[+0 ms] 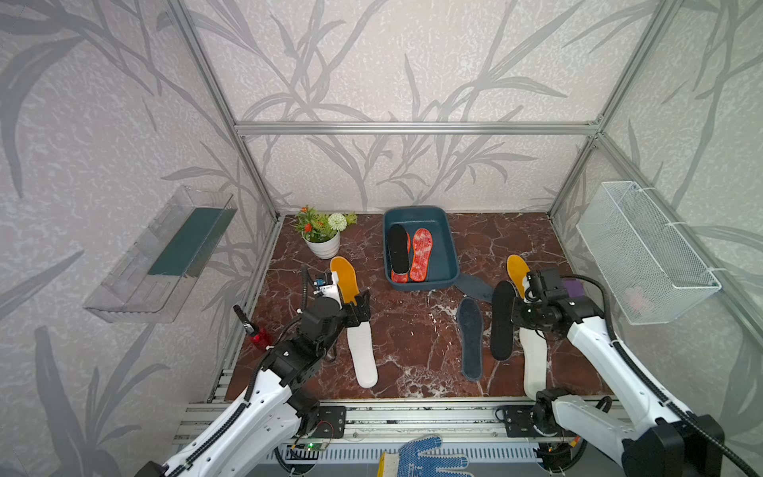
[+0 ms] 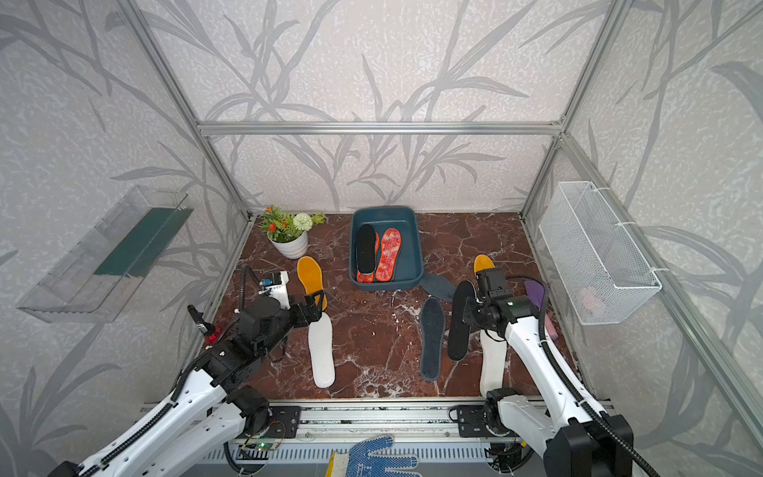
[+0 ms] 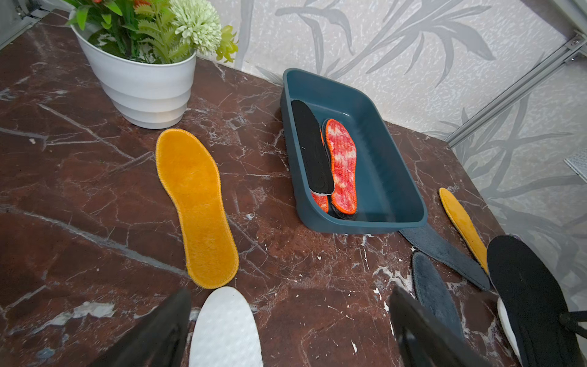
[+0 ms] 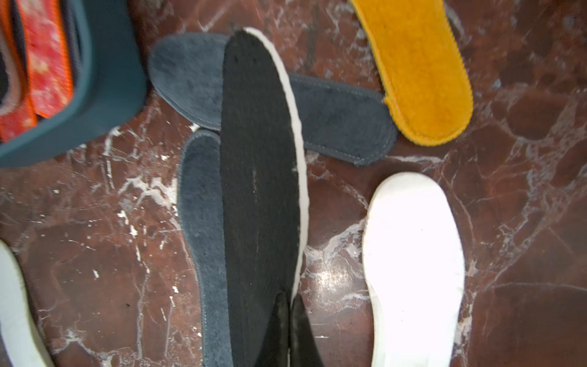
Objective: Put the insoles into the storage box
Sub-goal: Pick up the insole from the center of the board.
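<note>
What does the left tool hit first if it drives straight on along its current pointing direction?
Likely the blue storage box, some way ahead: the open left tool points well forward and only a little down, toward it. Depth is unclear.

White-shelled left arm (image 1: 258,406) and right arm (image 1: 594,345), black at every joint.
Black ribbed cables (image 1: 640,372) line both; left gripper (image 1: 360,304) and right gripper (image 1: 512,314) are black; screw holes dot shells.

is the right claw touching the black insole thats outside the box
Touching. The right wrist view shows the right claw shut on the black insole, with one finger pressed against each face of it.
</note>
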`<state>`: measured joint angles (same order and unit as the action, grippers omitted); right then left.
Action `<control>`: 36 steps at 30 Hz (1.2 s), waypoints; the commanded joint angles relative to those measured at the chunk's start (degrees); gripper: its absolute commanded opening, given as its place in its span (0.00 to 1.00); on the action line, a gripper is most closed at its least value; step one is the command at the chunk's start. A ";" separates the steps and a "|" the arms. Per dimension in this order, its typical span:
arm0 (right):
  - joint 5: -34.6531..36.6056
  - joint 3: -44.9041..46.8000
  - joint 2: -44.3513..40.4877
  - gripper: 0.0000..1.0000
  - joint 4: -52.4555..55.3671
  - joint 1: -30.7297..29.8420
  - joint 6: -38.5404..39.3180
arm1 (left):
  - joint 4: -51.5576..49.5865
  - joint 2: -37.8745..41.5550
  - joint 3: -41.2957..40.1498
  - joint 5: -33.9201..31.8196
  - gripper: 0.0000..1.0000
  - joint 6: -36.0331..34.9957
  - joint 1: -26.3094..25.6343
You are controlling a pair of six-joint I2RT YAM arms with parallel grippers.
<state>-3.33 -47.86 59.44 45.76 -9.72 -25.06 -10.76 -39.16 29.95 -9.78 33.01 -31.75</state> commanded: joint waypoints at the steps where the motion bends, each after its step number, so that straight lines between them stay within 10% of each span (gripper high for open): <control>1: -3.17 -2.99 -1.17 0.00 -0.08 -1.16 0.76 | 6.01 -1.24 1.31 5.08 0.88 1.41 0.25; 16: -6.81 -12.32 11.86 0.00 -19.42 -22.31 -2.88 | 23.94 -13.02 1.70 25.47 0.66 5.02 0.24; 36: -18.82 -13.47 18.25 0.00 -35.13 -27.30 -8.43 | 33.19 -27.53 6.10 36.00 0.56 7.72 0.20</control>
<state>-19.05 -60.38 77.76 14.00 -36.67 -32.71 19.31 -65.58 34.48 23.68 39.59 -31.75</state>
